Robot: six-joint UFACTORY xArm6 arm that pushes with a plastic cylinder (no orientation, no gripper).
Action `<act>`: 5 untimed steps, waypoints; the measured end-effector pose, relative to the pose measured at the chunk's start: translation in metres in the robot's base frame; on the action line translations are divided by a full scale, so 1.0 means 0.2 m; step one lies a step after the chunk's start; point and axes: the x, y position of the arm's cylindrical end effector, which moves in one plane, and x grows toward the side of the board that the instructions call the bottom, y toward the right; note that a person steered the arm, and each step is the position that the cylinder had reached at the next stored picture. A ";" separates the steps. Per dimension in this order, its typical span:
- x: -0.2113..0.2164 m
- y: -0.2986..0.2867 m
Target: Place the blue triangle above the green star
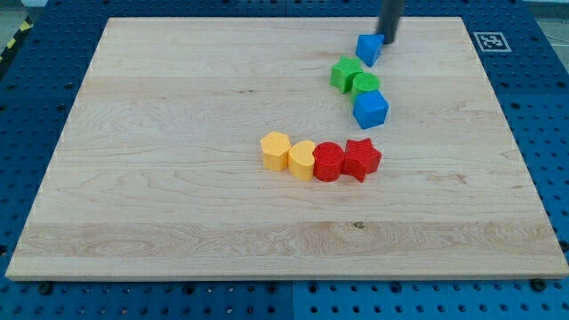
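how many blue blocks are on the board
2. The blue triangle sits near the view's top, just up-right of the green star, with my tip at its right side. The blue cube lies below the green round block. None looks hidden.

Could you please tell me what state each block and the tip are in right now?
blue triangle: just upper right of the green star
my tip: at the blue triangle's right edge
green cylinder: between the green star and the blue cube
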 end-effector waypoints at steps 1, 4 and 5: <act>0.09 0.19; 0.11 -0.21; 0.01 -0.21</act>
